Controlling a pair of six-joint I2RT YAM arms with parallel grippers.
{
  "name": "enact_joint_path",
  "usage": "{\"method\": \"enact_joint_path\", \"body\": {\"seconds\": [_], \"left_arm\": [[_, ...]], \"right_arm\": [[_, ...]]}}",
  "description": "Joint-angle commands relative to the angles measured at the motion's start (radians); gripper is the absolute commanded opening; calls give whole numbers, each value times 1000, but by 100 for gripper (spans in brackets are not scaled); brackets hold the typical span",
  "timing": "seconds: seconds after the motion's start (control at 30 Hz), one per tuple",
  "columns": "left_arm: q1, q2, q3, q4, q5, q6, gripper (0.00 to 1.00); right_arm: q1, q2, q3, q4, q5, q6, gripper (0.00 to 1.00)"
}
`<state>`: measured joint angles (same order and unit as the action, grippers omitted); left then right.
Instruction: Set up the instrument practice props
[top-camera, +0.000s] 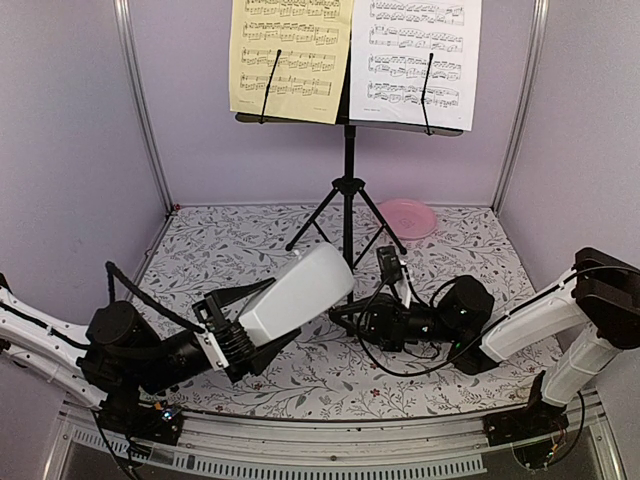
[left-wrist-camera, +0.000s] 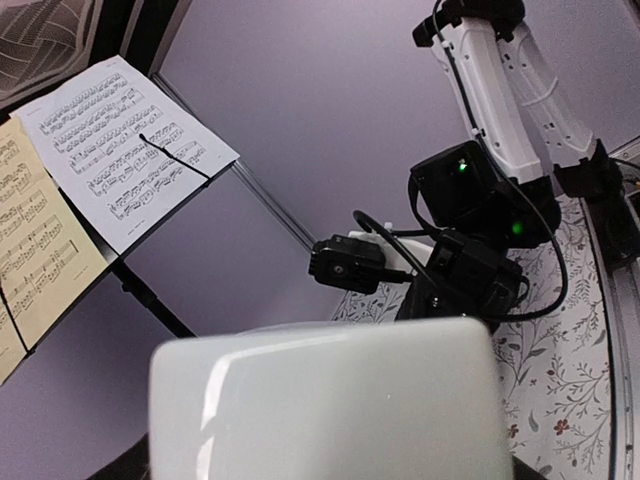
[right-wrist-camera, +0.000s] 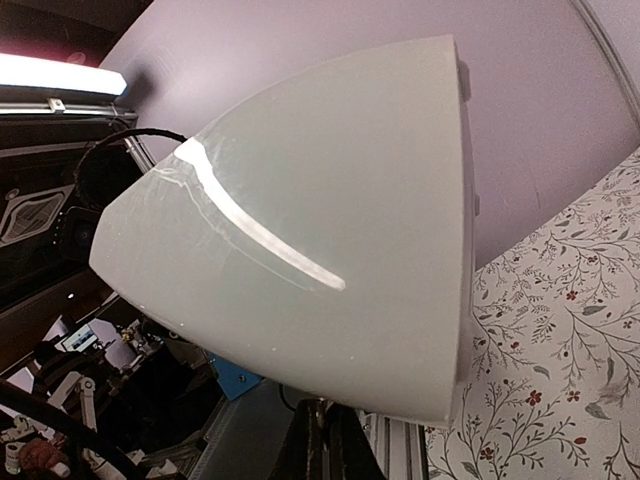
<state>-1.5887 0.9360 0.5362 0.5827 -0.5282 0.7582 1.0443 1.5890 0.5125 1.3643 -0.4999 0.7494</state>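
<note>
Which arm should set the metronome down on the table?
Left. The left gripper holds the metronome, tilted above the table. The right gripper is shut beside it, gripping its small winding key.

The black perforated-metal music stand with tripod legs (top-camera: 348, 190) stands at the back middle of the floral tabletop (top-camera: 230, 245), the yellowish sheet-music page (top-camera: 290, 55) on its left half, the white sheet-music page (top-camera: 420, 55) on its right. The pink round plate (top-camera: 408, 217) lies right of the legs, by the back wall. Before the stand, the small pale-grey pyramid metronome (top-camera: 295, 293) sits tilted between the left arm's fingers (top-camera: 262, 352), the right arm's fingers (top-camera: 345, 316) just right of it
</note>
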Motion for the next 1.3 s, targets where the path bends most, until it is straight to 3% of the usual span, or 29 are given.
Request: {"method": "enact_joint_path", "body": {"seconds": [0.0, 0.9, 1.27], "left_arm": [[-35, -42, -5, 79, 40, 21, 15], [-35, -65, -10, 93, 70, 32, 13], [-35, -75, -24, 85, 68, 35, 11]], "right_arm": [[-67, 20, -18, 167, 68, 85, 0], [-116, 175, -20, 435, 63, 299, 0], [-131, 180, -8, 466, 70, 334, 0]]}}
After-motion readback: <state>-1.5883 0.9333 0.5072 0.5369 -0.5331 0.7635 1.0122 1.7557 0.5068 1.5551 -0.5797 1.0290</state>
